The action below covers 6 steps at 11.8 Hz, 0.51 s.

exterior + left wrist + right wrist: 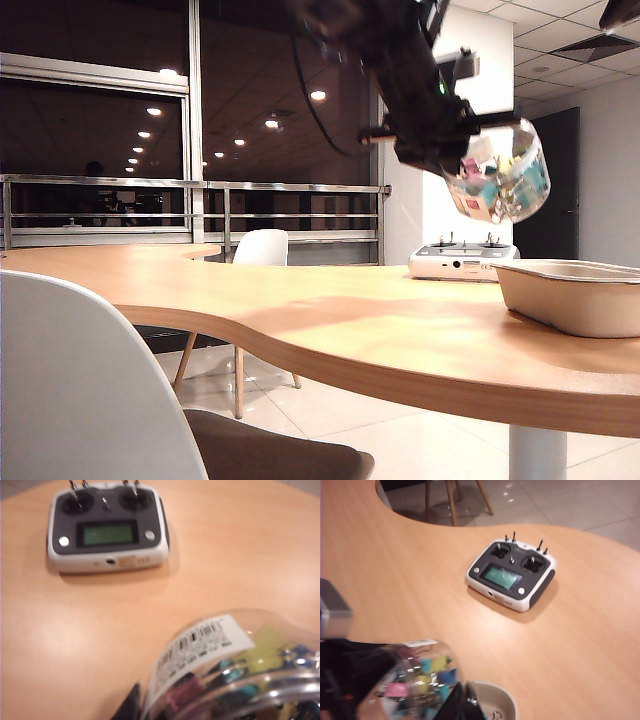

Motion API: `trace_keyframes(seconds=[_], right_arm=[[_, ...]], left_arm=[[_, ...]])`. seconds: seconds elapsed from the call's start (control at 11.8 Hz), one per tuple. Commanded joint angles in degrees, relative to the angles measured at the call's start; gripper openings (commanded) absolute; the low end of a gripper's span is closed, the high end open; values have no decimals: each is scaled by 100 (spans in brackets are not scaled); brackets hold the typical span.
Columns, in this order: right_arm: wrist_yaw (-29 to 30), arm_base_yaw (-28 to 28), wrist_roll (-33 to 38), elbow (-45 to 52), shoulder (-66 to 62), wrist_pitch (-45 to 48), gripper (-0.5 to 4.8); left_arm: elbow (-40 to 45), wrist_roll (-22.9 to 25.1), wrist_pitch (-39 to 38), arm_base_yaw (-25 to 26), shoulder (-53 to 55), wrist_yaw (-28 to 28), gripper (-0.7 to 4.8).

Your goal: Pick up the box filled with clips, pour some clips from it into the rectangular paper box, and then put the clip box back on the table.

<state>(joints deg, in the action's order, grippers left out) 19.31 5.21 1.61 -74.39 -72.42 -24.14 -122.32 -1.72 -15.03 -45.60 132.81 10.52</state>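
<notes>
The box filled with clips [500, 172], a clear round jar with a red-and-white label, hangs tilted in the air with my left gripper [440, 150] shut on it. It is above the table [330, 320], just left of the rectangular paper box [575, 295]. In the left wrist view the jar [235, 670] fills the near corner, one dark finger [131, 706] beside it, teal, yellow and pink clips [260, 652] inside. My right gripper [465, 702] is shut and empty, next to the jar [415, 680] and over a corner of the paper box [507, 700], where a silver clip handle [495, 715] shows.
A white device with knobs and a green screen [462, 262] lies on the table behind the paper box; both wrist views show the device [107, 527] [512, 575]. A white chair back [90, 390] stands at the near left, another chair [260, 250] beyond the curved edge.
</notes>
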Motion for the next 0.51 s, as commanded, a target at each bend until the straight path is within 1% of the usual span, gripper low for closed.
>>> trace_keyframes(seconds=[0.08, 0.34, 0.42, 0.51], right_arm=[[-9, 83, -17, -22, 223, 195, -6], [-2, 98, -15, -22, 254, 186, -6], [-4, 101, -15, -22, 254, 175, -6], [-4, 105, -15, -22, 254, 168, -6]], left_arm=[[-35, 234, 1991, -66, 595, -85, -6], [-28, 238, 3128, -186, 1086, -446, -6], [-26, 238, 3823, -245, 1329, -557, -6], [-26, 317, 4271, -284, 1462, -544, -6]])
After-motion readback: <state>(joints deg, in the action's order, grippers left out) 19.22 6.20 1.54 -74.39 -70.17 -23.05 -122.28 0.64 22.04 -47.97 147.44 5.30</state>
